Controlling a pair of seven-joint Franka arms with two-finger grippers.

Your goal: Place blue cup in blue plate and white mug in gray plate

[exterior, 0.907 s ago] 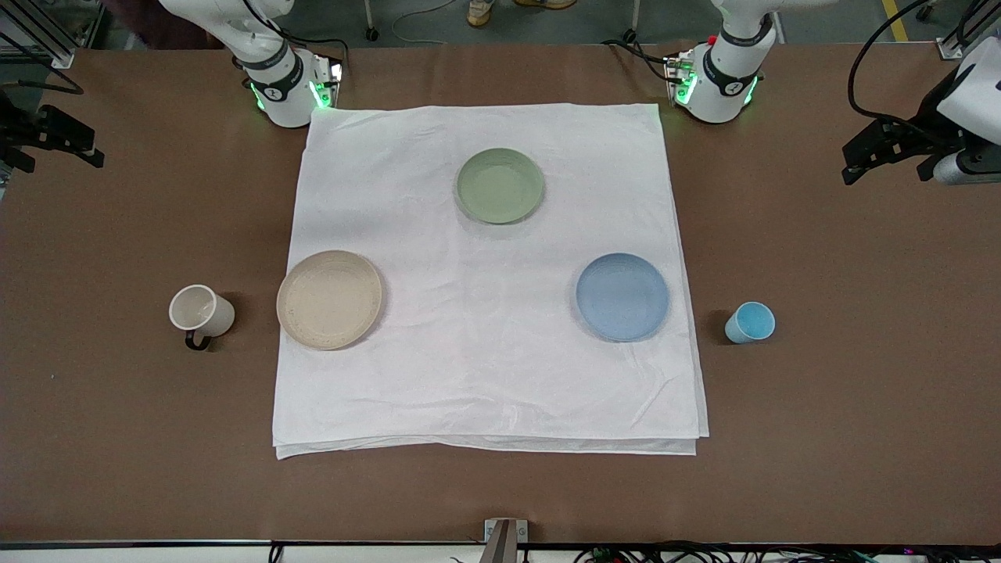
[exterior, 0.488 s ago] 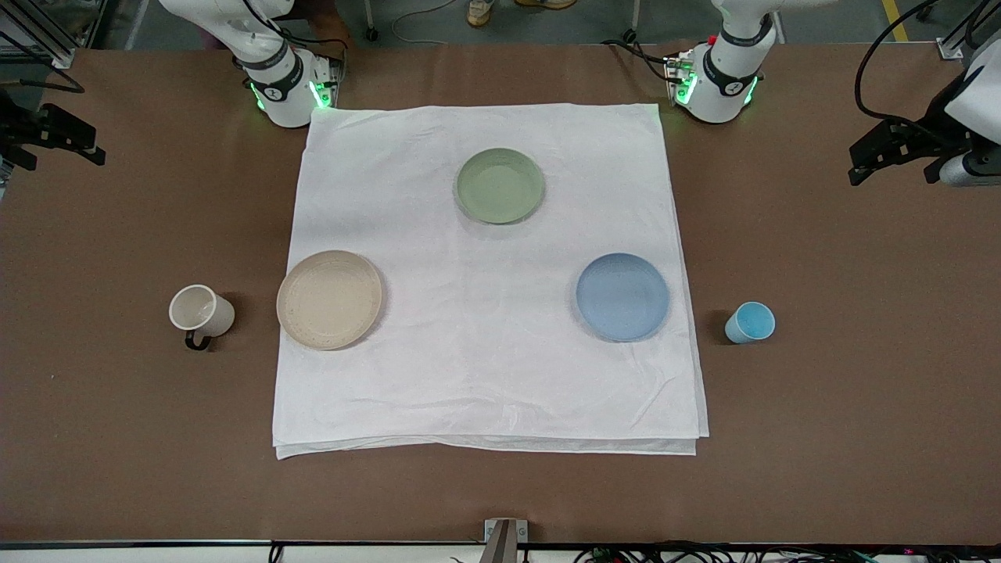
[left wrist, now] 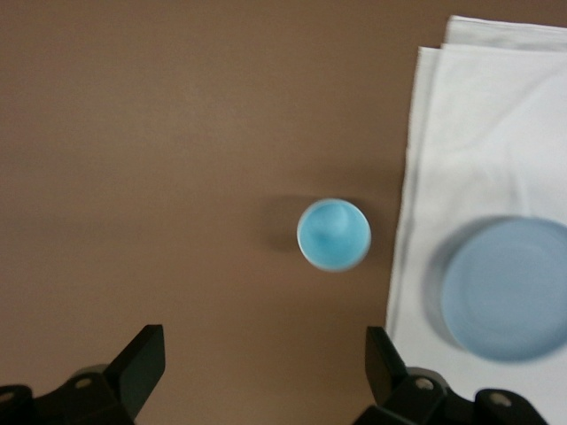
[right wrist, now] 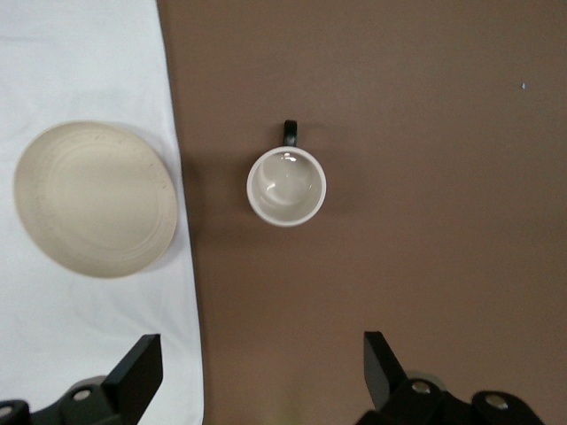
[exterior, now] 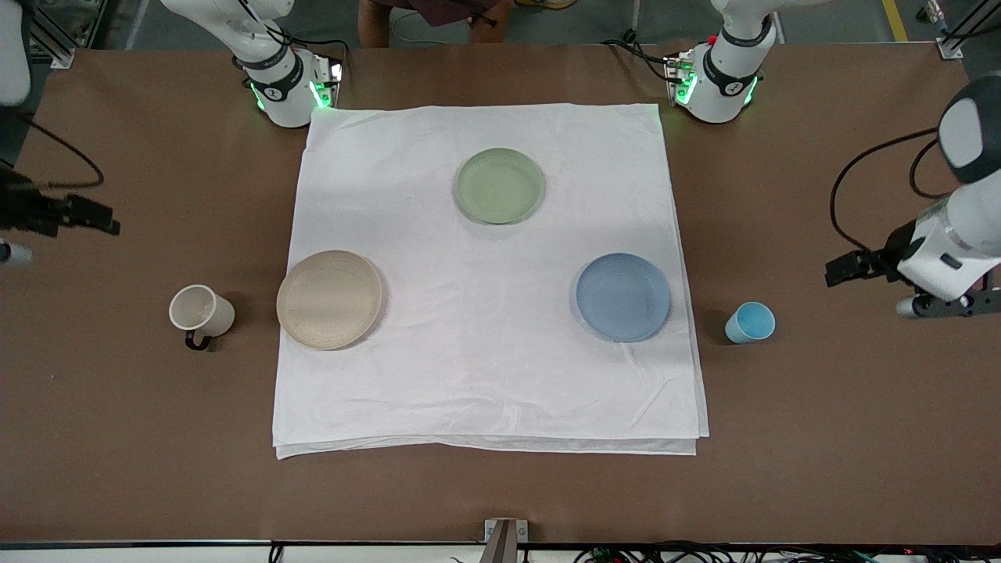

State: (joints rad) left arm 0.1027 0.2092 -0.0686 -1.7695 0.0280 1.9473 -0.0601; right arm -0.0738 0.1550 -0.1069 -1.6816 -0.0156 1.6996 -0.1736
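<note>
The blue cup (exterior: 750, 322) stands upright on the bare brown table, beside the blue plate (exterior: 623, 296) toward the left arm's end. My left gripper (left wrist: 266, 356) is open and empty in the air over bare table beside the blue cup (left wrist: 333, 234); it also shows in the front view (exterior: 946, 301). The white mug (exterior: 201, 313) stands upright, dark handle toward the front camera, beside the gray plate (exterior: 329, 299). My right gripper (right wrist: 261, 359) is open and empty, in the air over bare table beside the white mug (right wrist: 286, 187).
A white cloth (exterior: 485, 375) covers the table's middle and bears all three plates. A pale green plate (exterior: 500, 185) lies on it nearer the robots' bases. The cloth's edge (left wrist: 403, 221) lies between the blue cup and the blue plate (left wrist: 505, 288).
Both arms have swung their hands over the table's ends and closer to the row of cups and plates. The cups and plates have not moved.
</note>
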